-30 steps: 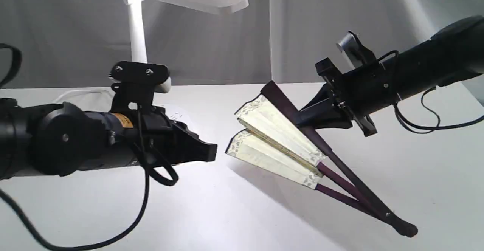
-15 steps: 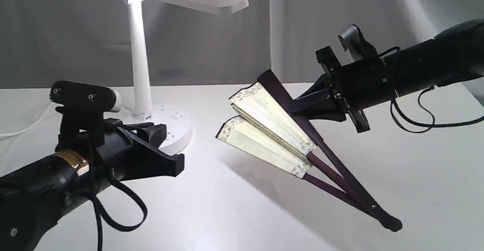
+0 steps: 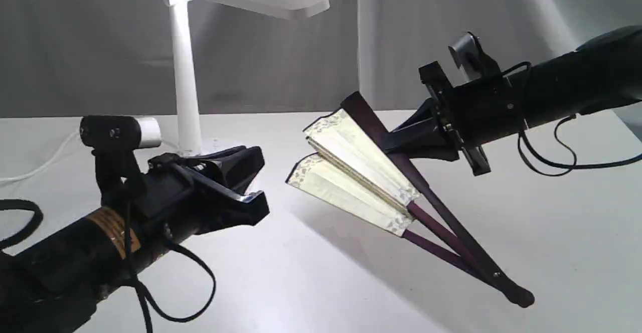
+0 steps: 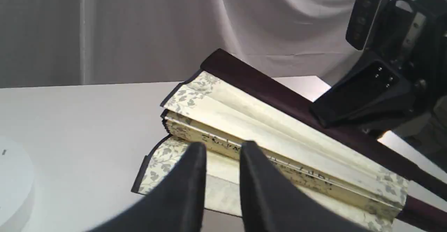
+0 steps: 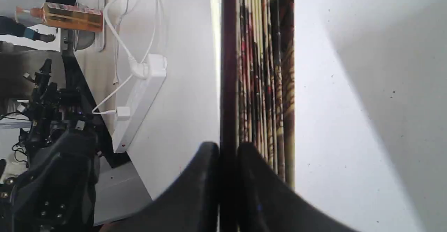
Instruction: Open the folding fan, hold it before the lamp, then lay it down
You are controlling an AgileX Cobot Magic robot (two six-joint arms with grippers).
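Observation:
The folding fan (image 3: 351, 172) is partly spread, its cream leaf split into two bunches, its pivot end low near the table. My right gripper (image 3: 393, 147) is shut on the upper maroon guard; in the right wrist view the guard sits between the fingers of the right gripper (image 5: 228, 155), with the fan's (image 5: 265, 67) folded pleats beside it. My left gripper (image 3: 258, 185) is mostly shut, just left of the leaf's outer edge, touching nothing. The left wrist view shows the left gripper (image 4: 223, 151) in front of the fan (image 4: 279, 120). The lamp (image 3: 183, 72) stands lit at the back left, its base (image 4: 14, 179) partly hidden.
A grey curtain (image 3: 451, 12) hangs behind the white table (image 3: 311, 283). A white power strip (image 5: 139, 95) with cords lies on the table along its edge in the right wrist view. The lamp's cord (image 3: 35, 165) runs off left. A black cable loop (image 3: 195, 298) hangs under my left arm.
My left arm drew back to the left and dropped, then came forward again toward the fan's leaf. The right gripper carried the fan slightly left and has held still since.

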